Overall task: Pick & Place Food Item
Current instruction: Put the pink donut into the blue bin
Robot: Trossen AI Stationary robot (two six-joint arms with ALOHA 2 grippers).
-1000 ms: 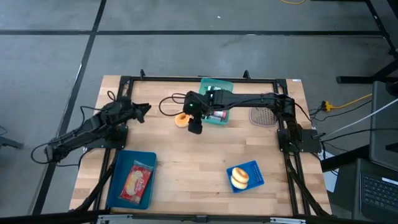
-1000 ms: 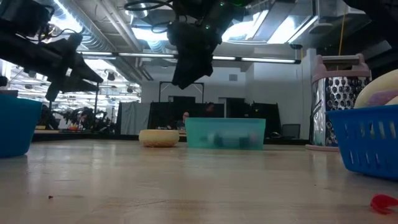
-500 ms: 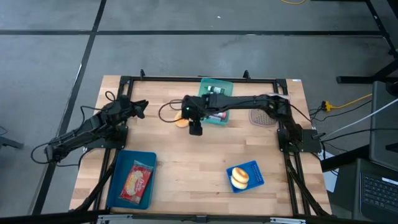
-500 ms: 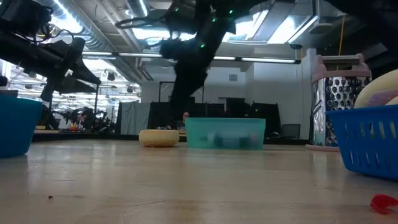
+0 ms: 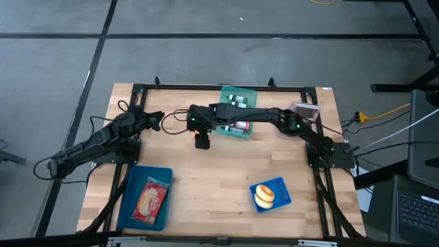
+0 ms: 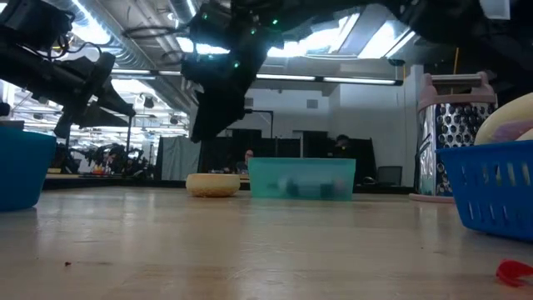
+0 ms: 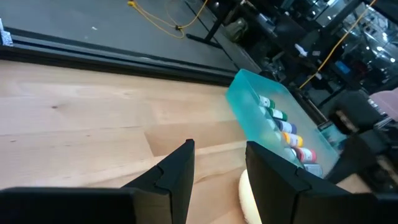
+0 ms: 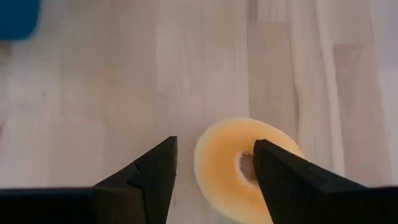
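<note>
The blue tray (image 5: 145,200) and blue basket (image 5: 271,195) lie nearest. Past them, mid-table, the right gripper (image 5: 201,142) hovers above the donut (image 8: 245,168), fingers (image 8: 155,177) spread and empty. The donut sits beside the teal bin (image 5: 236,118). Off-centre closing could nudge it away. The left gripper (image 5: 156,120) waits off to one side, fingers parted, empty.

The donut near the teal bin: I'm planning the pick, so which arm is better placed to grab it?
Right. Its end effector hangs open over the donut; the left end effector waits farther off at the table's left edge.
</note>
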